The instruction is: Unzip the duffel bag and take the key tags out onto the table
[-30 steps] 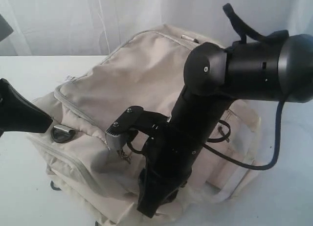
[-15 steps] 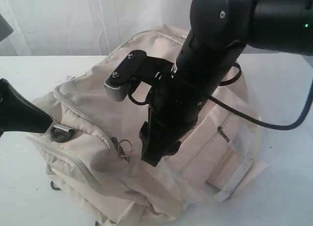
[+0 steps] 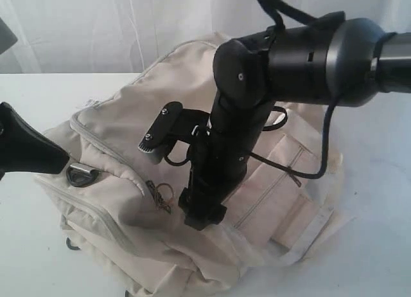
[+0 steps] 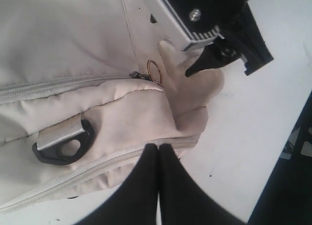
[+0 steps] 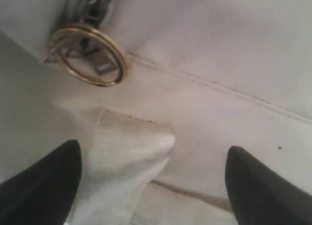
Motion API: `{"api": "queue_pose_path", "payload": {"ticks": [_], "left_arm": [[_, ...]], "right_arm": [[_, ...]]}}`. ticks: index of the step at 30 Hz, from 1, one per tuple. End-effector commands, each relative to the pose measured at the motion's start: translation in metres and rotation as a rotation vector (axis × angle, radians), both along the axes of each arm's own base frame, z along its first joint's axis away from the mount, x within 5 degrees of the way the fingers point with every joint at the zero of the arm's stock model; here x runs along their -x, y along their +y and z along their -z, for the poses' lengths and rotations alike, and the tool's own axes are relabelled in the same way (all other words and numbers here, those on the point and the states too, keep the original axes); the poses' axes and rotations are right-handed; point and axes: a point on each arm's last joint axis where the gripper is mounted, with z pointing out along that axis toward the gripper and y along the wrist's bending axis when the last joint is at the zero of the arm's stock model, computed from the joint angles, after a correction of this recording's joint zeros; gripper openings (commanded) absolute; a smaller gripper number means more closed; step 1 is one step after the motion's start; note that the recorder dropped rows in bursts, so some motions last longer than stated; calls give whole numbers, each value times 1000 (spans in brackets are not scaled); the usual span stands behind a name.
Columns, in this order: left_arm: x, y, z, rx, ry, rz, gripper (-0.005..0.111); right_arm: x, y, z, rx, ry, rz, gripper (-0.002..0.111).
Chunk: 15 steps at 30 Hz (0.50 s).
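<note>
The left hand is pinched shut, its tips at the bag's edge near a black loop. The cream duffel bag lies on the white counter, which shows on both sides. The right hand is spread wide just above the cloth, beside a gold ring.

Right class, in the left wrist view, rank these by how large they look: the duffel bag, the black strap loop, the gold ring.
1. duffel bag, fills most of the view
2. black strap loop
3. gold ring, clearly smallest
</note>
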Motion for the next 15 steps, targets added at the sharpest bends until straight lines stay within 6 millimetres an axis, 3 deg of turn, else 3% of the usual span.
{"api": "queue_pose_path", "payload": {"ticks": [1, 3, 6, 15], "left_arm": [[1, -3, -3, 22, -7, 23, 0], [1, -3, -3, 22, -7, 23, 0], [1, -3, -3, 23, -11, 21, 0], [-1, -4, -3, 45, -23, 0, 0]], "right_arm": [[-7, -3, 7, 49, -29, 96, 54], [-7, -9, 5, 102, -36, 160, 29], [-5, -18, -4, 157, -49, 179, 1], [12, -40, -63, 30, -122, 252, 1]]}}
